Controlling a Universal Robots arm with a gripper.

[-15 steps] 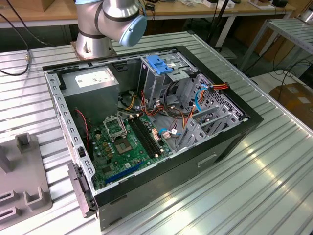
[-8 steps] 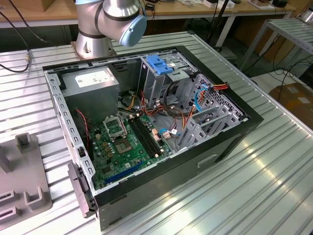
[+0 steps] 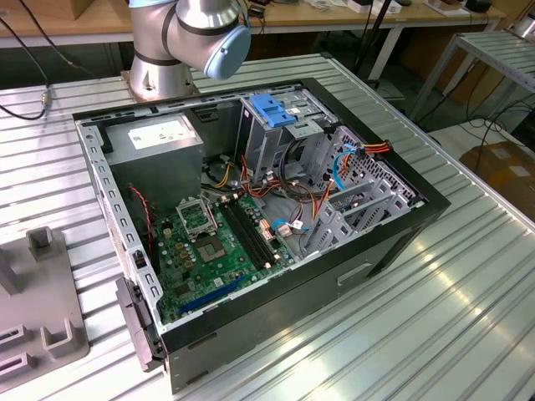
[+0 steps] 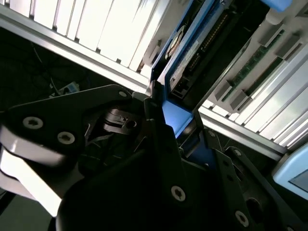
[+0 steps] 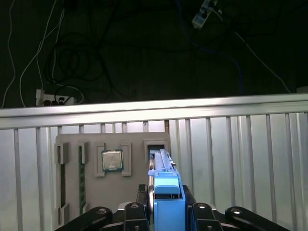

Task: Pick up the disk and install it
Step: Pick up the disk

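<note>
The disk (image 5: pixel 162 166), a dark slab edged in bright blue, was held on edge above the grey holder (image 5: pixel 70 144) on the slatted table (image 5: pixel 240 163). Its blue end was clamped by the gripper (image 5: pixel 167 197), closed on both sides.

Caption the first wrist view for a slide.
End effector gripping the blue-framed disk, on edge over the grey fixture, a processor chip seated alongside.
</note>
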